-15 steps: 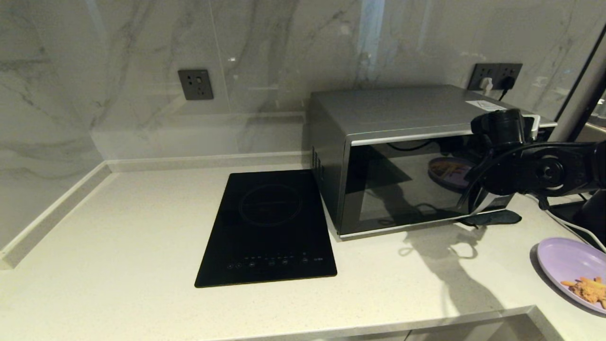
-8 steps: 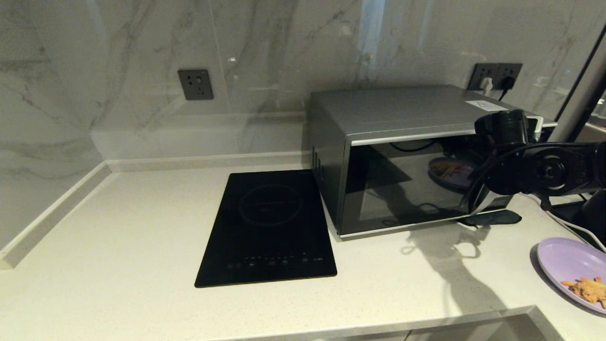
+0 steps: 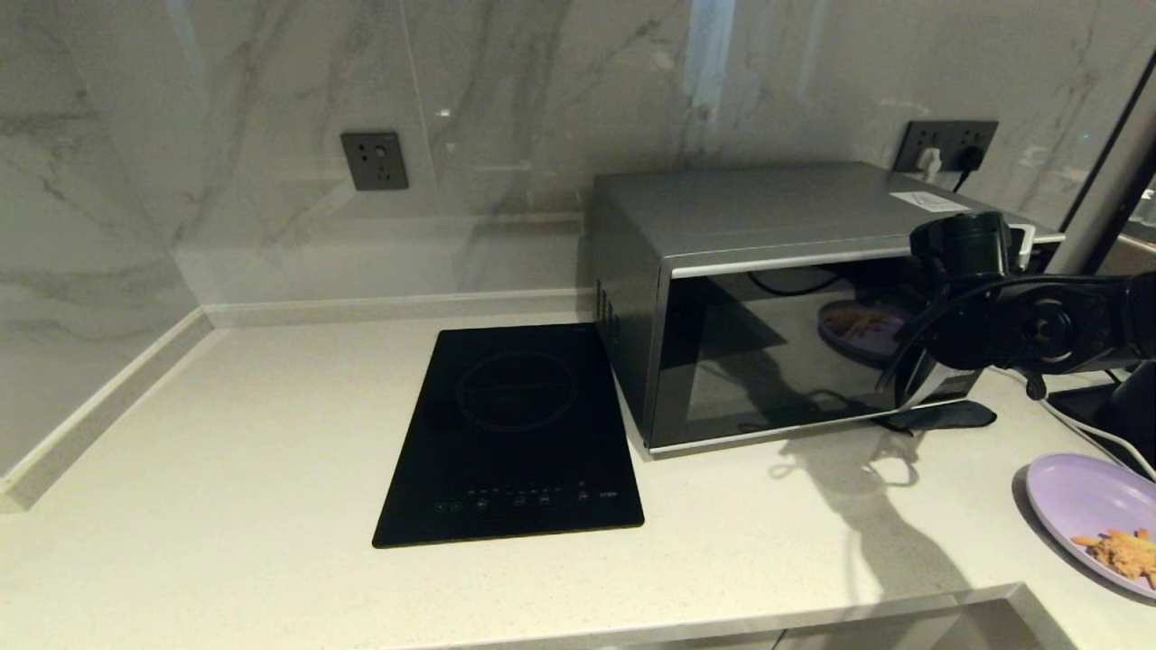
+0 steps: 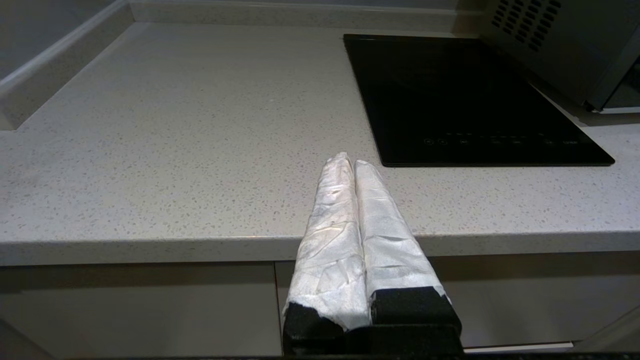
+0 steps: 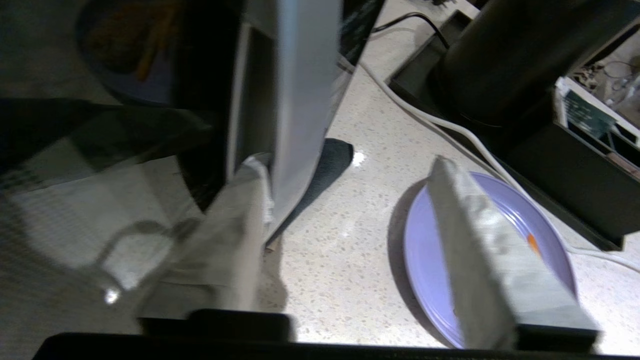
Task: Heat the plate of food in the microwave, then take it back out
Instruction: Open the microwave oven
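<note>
The silver-grey microwave [image 3: 768, 298] stands at the back right of the counter with its dark glass door closed. My right arm [image 3: 1020, 325] reaches across the door's right edge. In the right wrist view my right gripper [image 5: 350, 162] is open around the curved silver handle [image 5: 300, 100]. One finger [image 5: 240, 220] sits between handle and door, while the other [image 5: 475, 235] stands well clear of it. The lilac plate of food [image 3: 1084, 506] lies on the counter at the near right, with orange pieces [image 3: 1120, 552] on it. My left gripper [image 4: 349, 160] is shut and empty over the counter's front edge.
A flat black induction hob [image 3: 510, 433] lies left of the microwave. A white cable [image 3: 1097, 438] and a black block lie behind the plate [image 5: 425, 260]. A dark pad [image 3: 944, 415] sits under the microwave's front right corner. Bare counter [image 3: 226, 451] stretches to the left.
My right arm has shifted slightly to the right at the microwave handle. The door stays closed and the plate has not moved.
</note>
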